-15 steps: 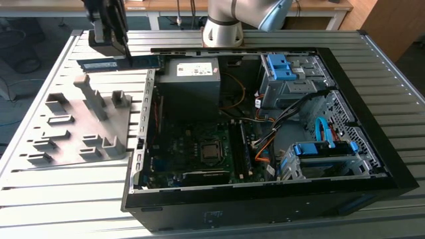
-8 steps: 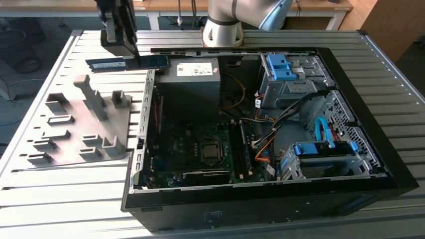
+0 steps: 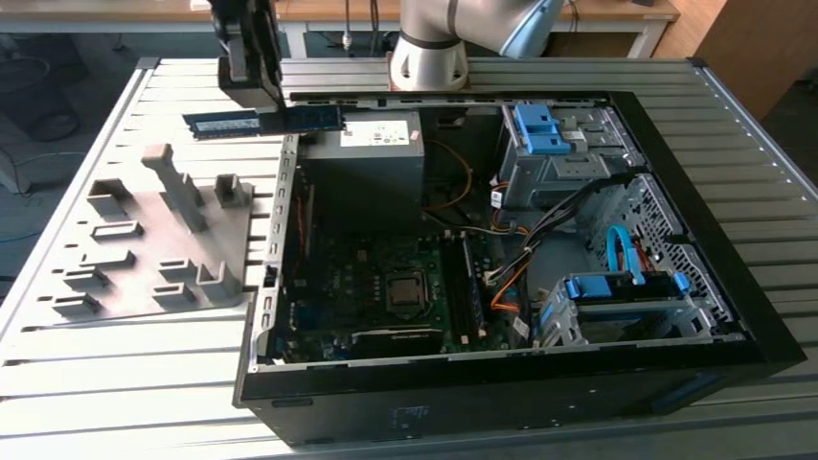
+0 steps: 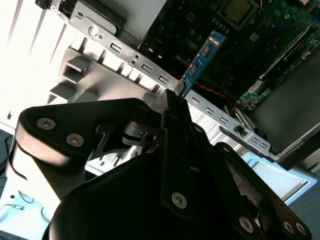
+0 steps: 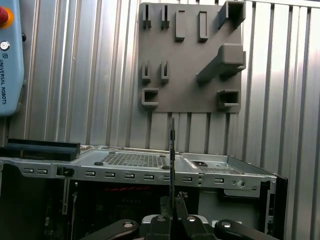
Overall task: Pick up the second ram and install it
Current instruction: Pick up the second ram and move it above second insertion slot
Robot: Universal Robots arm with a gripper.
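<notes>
Over the case (image 3: 511, 402) wall nearest the plate (image 3: 141, 240), the ram (image 3: 262, 122) hangs clear of both, clamped edgewise between the gripper's (image 3: 275, 96) closed fingers. In the exterior view its long axis runs level, left to right, with one end over the table (image 3: 77, 383) and the other over the case's interior. The motherboard (image 3: 371, 287) lies lower, well apart, toward the exterior view's right. In the second wrist view the ram juts straight out past the fingertips.
</notes>
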